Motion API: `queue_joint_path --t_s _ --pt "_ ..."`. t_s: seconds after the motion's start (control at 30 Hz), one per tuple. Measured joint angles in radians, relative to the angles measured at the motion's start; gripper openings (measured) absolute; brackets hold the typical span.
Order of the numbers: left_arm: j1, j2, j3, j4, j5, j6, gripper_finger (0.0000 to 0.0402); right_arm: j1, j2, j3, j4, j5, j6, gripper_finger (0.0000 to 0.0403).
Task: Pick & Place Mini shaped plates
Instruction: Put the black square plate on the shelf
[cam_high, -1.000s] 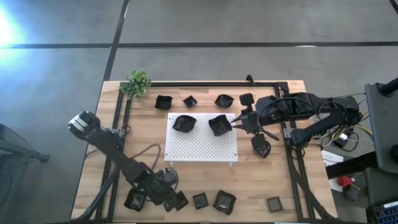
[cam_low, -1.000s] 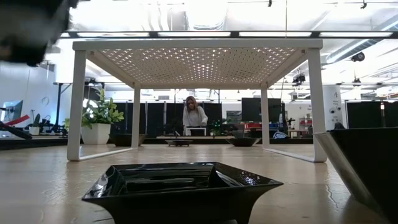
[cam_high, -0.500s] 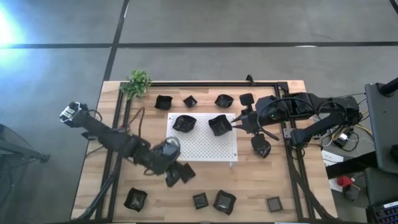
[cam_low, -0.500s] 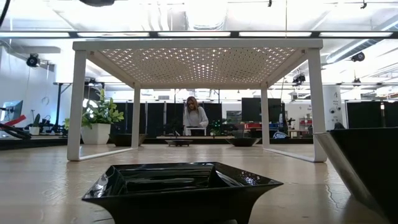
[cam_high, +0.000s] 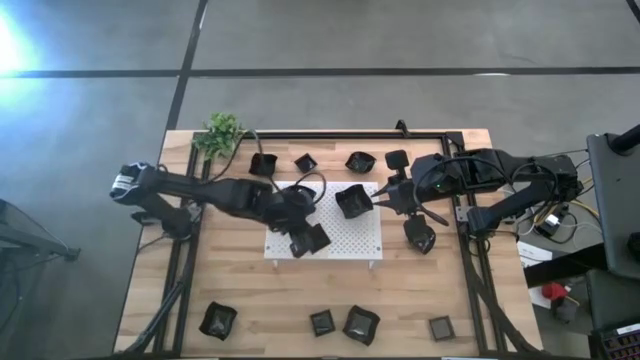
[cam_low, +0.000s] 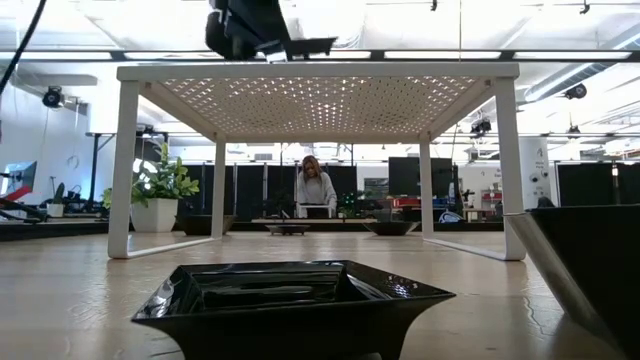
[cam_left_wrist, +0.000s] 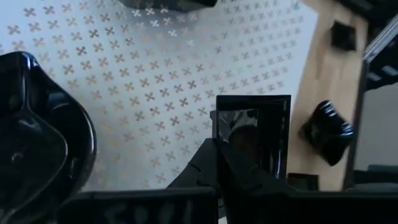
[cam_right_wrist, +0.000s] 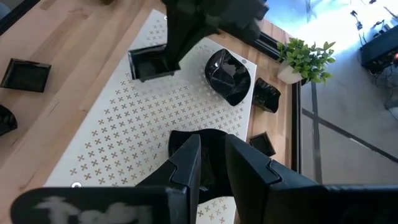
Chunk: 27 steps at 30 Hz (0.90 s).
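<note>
Half a second ago the left gripper (cam_high: 306, 238) was over bare wood near the board's front left corner; it has since moved up and now hangs over the white perforated board (cam_high: 345, 238), with its fingers clamped on a square black plate (cam_high: 315, 240) held above the board's front left part. In the left wrist view that square plate (cam_left_wrist: 254, 142) sits between the fingers with its edges at an angle to the board's rows of cross-shaped holes, and a rounded plate (cam_left_wrist: 37, 143) lies beside it on the board. The right gripper (cam_high: 378, 197) has not moved: it waits at the board's right edge, its jaws slightly open and empty near a second plate (cam_high: 352, 201) resting on the board's far right part. Other black plates stand along the far edge of the tabletop (cam_high: 420, 290) and along its near edge. No writing or label can be read anywhere.
</note>
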Motion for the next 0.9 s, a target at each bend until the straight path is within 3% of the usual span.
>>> queue_joint_path --t_s 0.53,0.9 --pt "0.022 0.069 0.037 -0.001 0.001 0.059 0.0001 0.0 0.0 0.0 0.0 0.007 -0.004 0.0072" --pt "0.022 0.072 0.02 0.047 -0.035 0.051 0.0031 0.0 0.0 0.0 0.0 0.007 0.0 0.0072"
